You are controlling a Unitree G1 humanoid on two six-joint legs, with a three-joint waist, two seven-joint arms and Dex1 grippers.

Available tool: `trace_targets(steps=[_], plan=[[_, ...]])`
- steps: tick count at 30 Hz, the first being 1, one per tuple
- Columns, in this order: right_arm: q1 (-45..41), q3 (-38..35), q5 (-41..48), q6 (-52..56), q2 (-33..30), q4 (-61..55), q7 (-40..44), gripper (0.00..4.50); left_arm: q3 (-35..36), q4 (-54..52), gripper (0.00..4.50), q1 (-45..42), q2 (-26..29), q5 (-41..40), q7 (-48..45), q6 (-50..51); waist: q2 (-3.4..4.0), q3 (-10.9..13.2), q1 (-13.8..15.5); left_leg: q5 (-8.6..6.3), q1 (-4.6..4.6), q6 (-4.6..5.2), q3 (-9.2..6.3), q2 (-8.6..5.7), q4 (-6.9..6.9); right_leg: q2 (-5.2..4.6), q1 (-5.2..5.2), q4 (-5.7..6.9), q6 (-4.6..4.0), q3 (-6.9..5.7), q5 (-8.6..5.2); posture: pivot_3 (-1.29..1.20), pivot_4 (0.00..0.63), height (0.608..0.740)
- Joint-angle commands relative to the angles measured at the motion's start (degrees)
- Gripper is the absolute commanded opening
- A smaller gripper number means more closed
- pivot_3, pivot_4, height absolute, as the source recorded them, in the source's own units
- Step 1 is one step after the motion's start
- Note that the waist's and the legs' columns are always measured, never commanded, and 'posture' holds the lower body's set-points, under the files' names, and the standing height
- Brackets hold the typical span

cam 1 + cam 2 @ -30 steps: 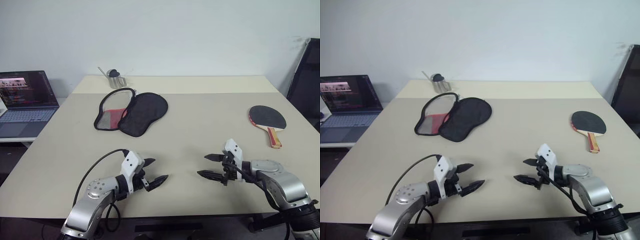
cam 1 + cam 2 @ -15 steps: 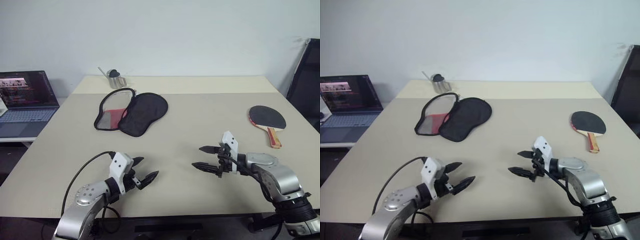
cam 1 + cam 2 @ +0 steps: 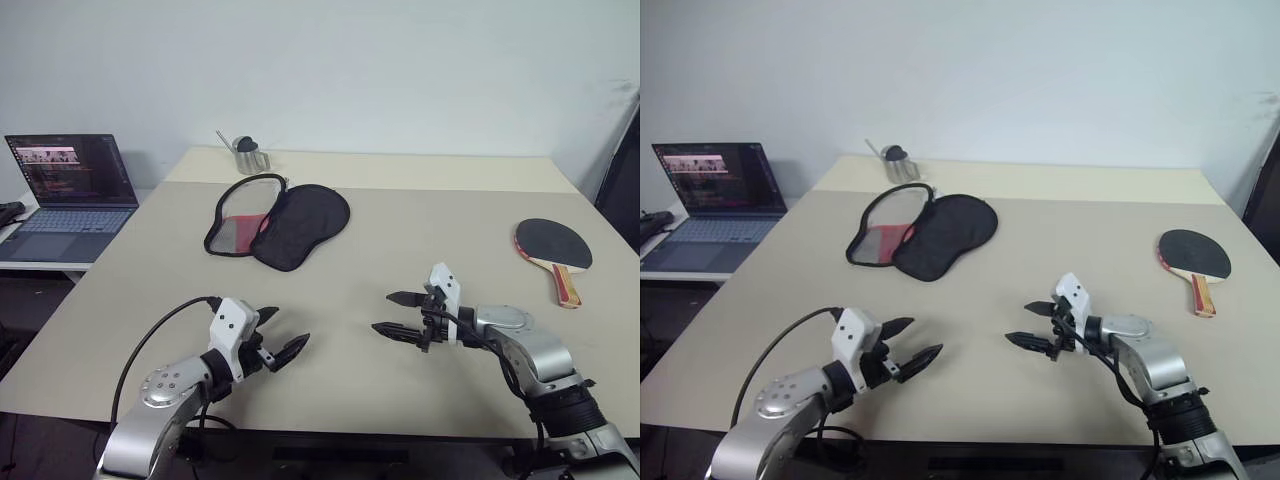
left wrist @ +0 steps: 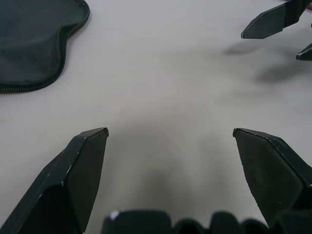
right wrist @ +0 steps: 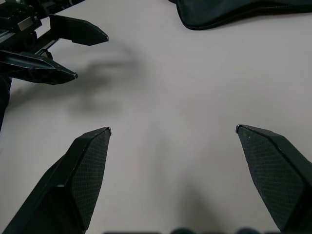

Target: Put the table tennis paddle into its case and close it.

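The place reads as an office or a plain lab room. A wide beige counter (image 3: 400,240) stands against a bare white wall (image 3: 400,70). Beyond the counter's left edge, an open laptop (image 3: 68,195) with a lit screen sits on a separate lower white desk (image 3: 40,268). Beyond the far right corner, part of a black chair (image 3: 622,160) shows. A small metal pot with a long spout (image 3: 246,155) stands near the far left corner of the counter.

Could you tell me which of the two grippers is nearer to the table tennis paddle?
The right gripper: it hovers on the side where the paddle lies, while the left gripper is farther across the table.
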Motion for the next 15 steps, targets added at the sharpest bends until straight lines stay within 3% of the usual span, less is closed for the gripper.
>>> trace_targets(steps=[1, 7, 15], plan=[[-1.1, -0.7, -0.5, -1.8, 0.5, -0.4, -0.7, 4.50, 1.7, -1.9, 4.47, -1.1, 0.9, -1.0, -0.3, -0.3, 0.00, 0.0, 0.0, 0.00, 0.02, 0.00, 0.04, 0.00, 0.00, 0.00, 0.00, 0.00, 0.01, 0.03, 0.01, 0.00, 0.150, 0.740], [-2.4, -0.8, -0.6, -0.7, 1.6, -1.7, -2.6, 4.50, 4.6, 0.8, 4.47, -3.2, 0.9, -1.0, 0.8, -0.9, 0.00, 0.0, 0.0, 0.00, 0.12, 0.00, 0.20, 0.01, 0.01, 0.00, 0.01, 0.02, 0.08, 0.20, 0.04, 0.00, 0.150, 0.740], [-10.8, -5.7, 4.7, 10.6, 5.9, -5.3, -11.4, 4.50, 11.0, 8.2, 4.47, -12.0, -0.6, -1.1, 8.0, 1.3, 0.00, 0.0, -0.1, 0.00, 0.16, 0.00, 0.21, 0.06, 0.00, 0.12, 0.01, 0.08, 0.09, 0.22, 0.06, 0.00, 0.150, 0.740]])
